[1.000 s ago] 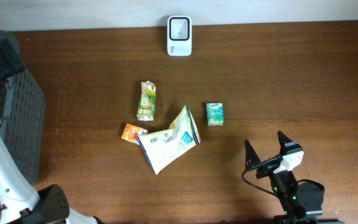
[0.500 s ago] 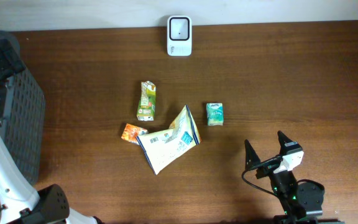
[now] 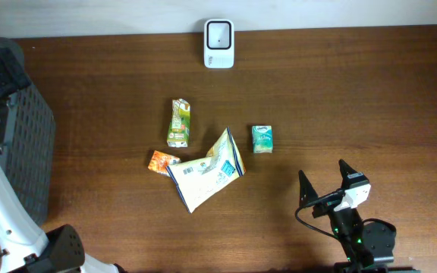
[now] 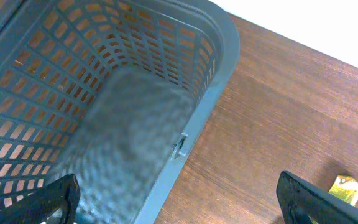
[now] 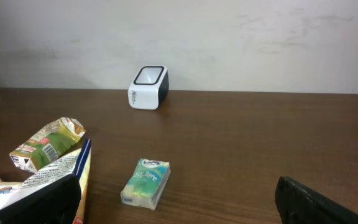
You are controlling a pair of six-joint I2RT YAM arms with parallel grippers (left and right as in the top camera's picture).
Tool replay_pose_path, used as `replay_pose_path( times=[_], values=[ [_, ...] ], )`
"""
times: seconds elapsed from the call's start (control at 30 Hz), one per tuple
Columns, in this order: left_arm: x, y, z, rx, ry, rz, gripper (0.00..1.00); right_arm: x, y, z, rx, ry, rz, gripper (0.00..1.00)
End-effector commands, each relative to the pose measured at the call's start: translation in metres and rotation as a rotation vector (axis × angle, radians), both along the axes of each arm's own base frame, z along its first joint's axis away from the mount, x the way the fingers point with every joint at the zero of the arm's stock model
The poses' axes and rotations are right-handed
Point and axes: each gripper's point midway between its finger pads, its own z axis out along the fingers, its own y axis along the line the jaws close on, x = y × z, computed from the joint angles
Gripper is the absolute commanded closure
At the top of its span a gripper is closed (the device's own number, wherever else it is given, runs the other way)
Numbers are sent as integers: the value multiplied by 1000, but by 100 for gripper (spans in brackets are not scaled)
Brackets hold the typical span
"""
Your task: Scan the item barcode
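Soft, even light, faint shadows. Beneath my left claw (image 4: pixel 180 202) the basket (image 4: pixel 219 43) floor blurs; ahead of my right claw (image 5: pixel 178 200) all is sharp.

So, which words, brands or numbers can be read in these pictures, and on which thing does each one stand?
No text reads clearly enough to quote.
white scanner: dark marking on its side, too small.
teal pack: blue lettering, blurred.
green pouch: label print, too small.
large bag: dark printed panel, too small.
orange packet: blurred.

Grey lattice basket (image 4: pixel 210 106), white scanner (image 3: pixel 219 34), mint-green packet (image 3: pixel 262 139)
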Motion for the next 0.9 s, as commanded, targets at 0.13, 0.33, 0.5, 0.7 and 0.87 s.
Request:
replay_pose_path(
  times=[0.13, 0.33, 0.5, 0.7, 0.87],
  values=[
    [1, 1, 2, 9, -1, -11, 1, -1, 2, -3, 4, 5, 10, 1],
    [1, 1, 2, 9, -1, -11, 1, 0, -1, -2, 3, 4, -8, 1],
    [1, 1, 2, 9, -1, -11, 1, 0, 3, 6, 6, -30, 15, 1],
    [1, 1, 2, 9, -1, -11, 1, -11, 19, 23, 10, -13, 116, 1],
    [1, 1, 2, 9, -1, -11, 1, -17, 22, 70, 10, 125, 133, 1]
  ],
)
